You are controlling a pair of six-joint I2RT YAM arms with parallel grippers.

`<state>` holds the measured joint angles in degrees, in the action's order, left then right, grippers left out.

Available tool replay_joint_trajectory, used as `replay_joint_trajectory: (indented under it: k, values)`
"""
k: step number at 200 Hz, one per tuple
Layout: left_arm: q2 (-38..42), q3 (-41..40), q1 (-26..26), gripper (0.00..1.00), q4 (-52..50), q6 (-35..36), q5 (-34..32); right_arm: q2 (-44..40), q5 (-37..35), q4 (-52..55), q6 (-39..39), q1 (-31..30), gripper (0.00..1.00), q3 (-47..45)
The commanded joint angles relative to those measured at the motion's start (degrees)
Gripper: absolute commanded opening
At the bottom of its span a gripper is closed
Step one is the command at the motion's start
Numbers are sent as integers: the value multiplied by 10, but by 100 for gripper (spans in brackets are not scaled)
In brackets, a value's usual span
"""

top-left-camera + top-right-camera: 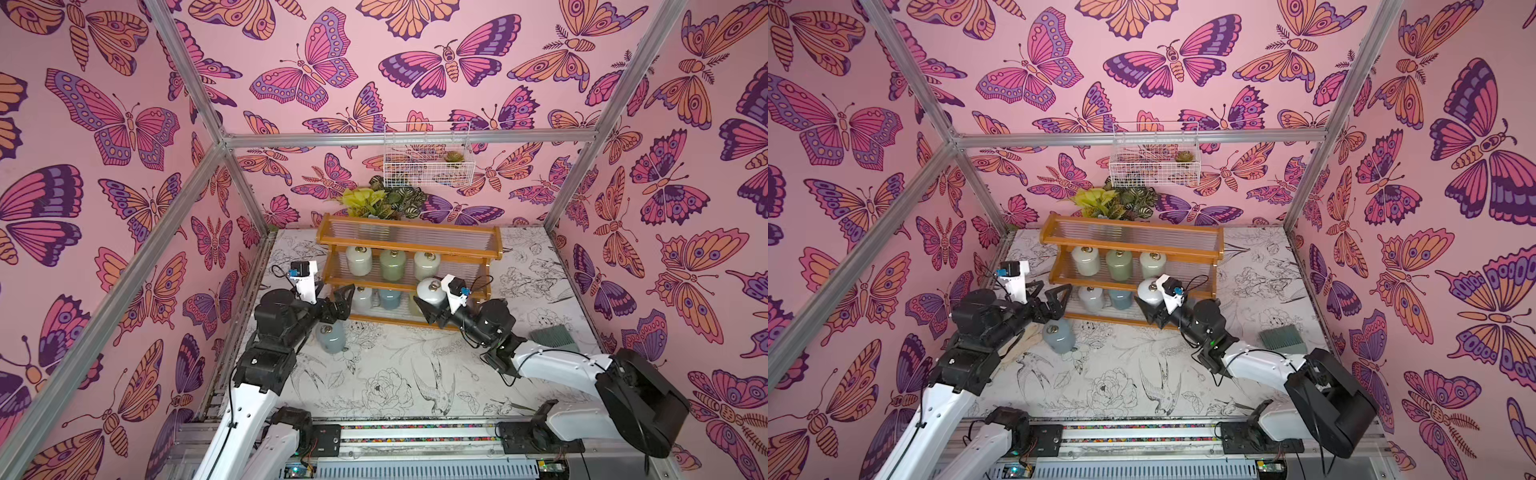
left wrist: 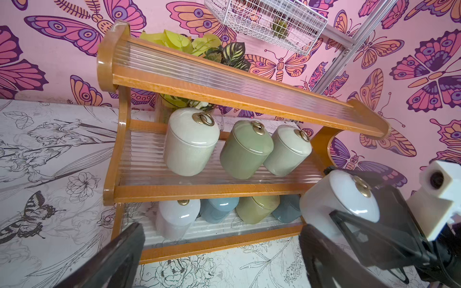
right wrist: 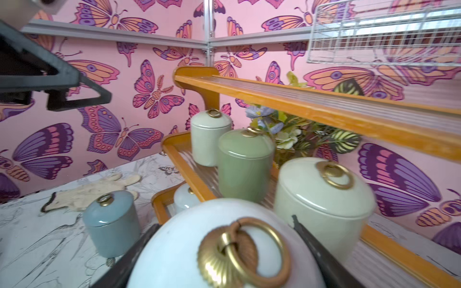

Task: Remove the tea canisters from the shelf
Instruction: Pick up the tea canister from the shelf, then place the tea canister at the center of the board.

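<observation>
My right gripper (image 1: 430, 306) is clenched on a white canister (image 1: 428, 291), held just off the shelf's (image 1: 409, 242) right end. My left gripper (image 1: 332, 291) is released. One blue-grey canister (image 1: 331, 337) stands near the table's (image 1: 415, 357) left edge; seven more are on the shelf to pull.

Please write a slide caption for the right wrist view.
Right hand grips a white tea canister near the wooden shelf.

Glossy ceramic canisters (image 2: 190, 142), shelf (image 2: 199, 93) wood w/ plastic.

Both arms reach forward; left gripper (image 1: 332, 293) gapes wide, right gripper (image 1: 430, 297) is clamped, wrist raised.
</observation>
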<state>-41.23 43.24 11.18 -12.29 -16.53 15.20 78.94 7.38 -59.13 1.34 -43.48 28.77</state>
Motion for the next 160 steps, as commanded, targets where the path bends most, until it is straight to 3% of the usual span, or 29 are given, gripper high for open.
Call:
replay_joint_trajectory:
  k: [1,67,160]
  values:
    - [-5,5,2,100,-12,12,-14,31,8,-116,-3,-37,66,28]
    - [-28,22,2,100,-24,17,-23,198,6,-227,-7,-124,67,83]
    - [-27,22,2,100,-31,22,-25,380,0,-227,-12,-186,67,197]
